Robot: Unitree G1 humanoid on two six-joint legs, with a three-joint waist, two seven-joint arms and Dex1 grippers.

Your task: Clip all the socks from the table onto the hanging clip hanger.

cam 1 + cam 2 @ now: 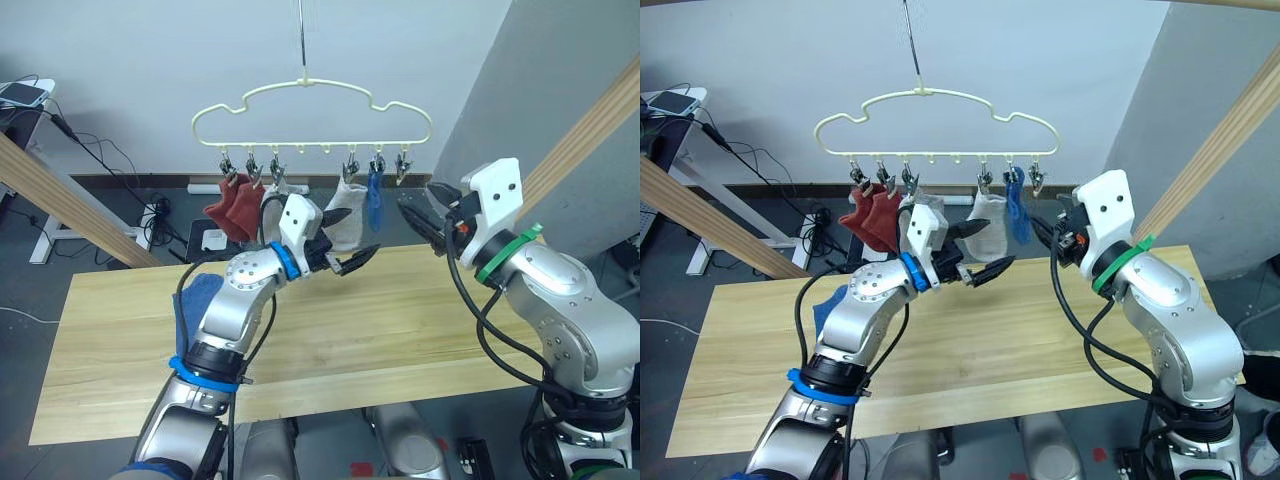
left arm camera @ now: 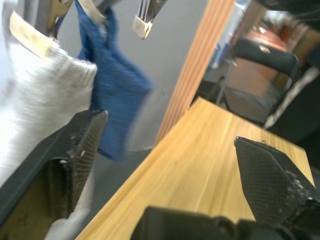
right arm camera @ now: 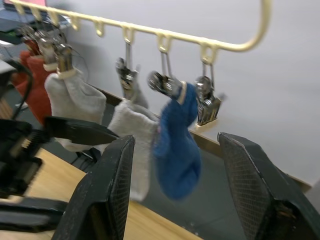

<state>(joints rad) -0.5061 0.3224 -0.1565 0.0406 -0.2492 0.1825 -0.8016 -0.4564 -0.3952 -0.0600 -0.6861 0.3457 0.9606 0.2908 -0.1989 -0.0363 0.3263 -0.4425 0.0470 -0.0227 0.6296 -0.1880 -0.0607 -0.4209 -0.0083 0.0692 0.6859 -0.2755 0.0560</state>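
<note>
The hanger [image 1: 312,108] hangs by its hook above the far edge of the table [image 1: 400,330]. From its clips, counting from the robot's left end, hang two red socks [image 1: 232,205] side by side, then a grey sock [image 3: 75,102], then a second grey sock [image 1: 345,225] past the middle, then a blue sock [image 1: 374,200]. The last clip [image 3: 206,105], at the hanger's right end beside the blue sock, holds nothing.

The left gripper [image 1: 350,240] is raised below the hanger's middle, just in front of the second grey sock, with its two black fingers spread apart and nothing between them. The right gripper [image 1: 420,220] is raised below the hanger's right end, near the blue sock and the free clip; its fingers are also parted and empty.

A second blue sock [image 1: 195,305] lies on the table below the hanger's left end, partly hidden behind the left arm.
</note>
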